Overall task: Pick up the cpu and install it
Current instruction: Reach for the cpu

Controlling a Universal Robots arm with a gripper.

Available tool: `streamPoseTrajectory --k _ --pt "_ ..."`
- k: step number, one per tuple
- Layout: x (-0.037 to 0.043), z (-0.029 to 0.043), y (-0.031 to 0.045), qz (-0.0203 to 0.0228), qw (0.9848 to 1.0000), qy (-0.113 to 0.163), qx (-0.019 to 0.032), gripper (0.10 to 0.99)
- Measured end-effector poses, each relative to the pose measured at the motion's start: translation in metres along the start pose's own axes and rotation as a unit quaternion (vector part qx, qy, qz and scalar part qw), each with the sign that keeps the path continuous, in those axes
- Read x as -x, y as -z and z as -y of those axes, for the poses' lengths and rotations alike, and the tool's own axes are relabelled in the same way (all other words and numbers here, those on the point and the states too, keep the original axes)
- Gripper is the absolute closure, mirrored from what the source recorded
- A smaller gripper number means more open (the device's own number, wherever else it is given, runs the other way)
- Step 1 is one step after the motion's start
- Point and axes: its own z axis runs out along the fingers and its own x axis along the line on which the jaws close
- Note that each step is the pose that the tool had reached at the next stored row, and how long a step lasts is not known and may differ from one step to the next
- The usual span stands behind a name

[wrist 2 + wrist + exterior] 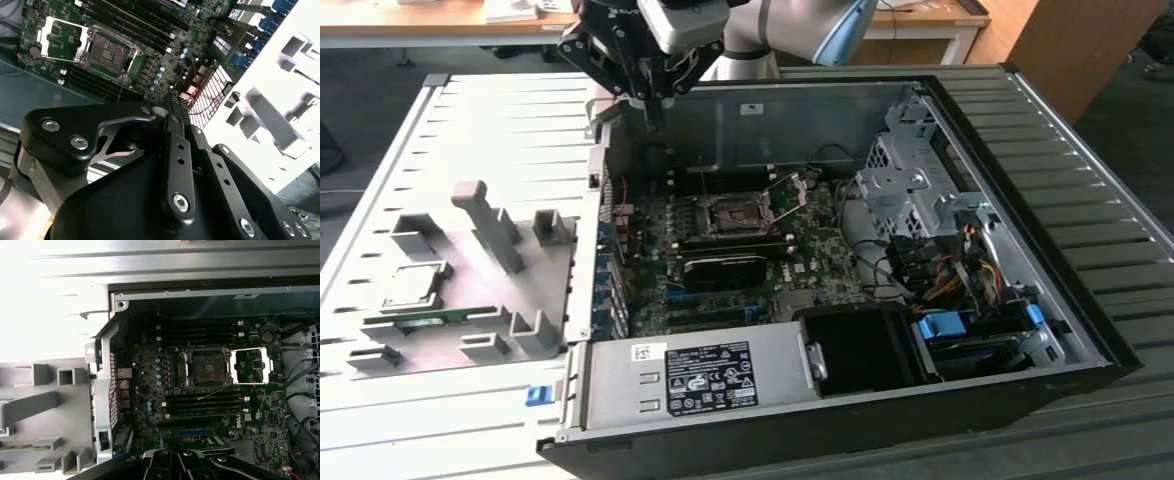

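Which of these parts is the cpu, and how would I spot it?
Find the open computer case, then the grey plate at the exterior view's left of it. The cpu is the flat silver square there, not the long green memory stick beside it.

The cpu has a silver-grey top with a darker rim. The memory stick near it is green, and the tray under both is plain pale grey. The motherboard is dark green (its socket black, framed in silver). The computer case is black, with bright blue clips. The claw is black. The desk is light grey, striped with grooves.
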Motion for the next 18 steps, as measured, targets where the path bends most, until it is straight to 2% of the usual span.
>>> streamPoseTrajectory --k 18 --pt "-0.0056 0.0005 -0.0005 0.0000 1.0000 0.000 0.0000 0.980"
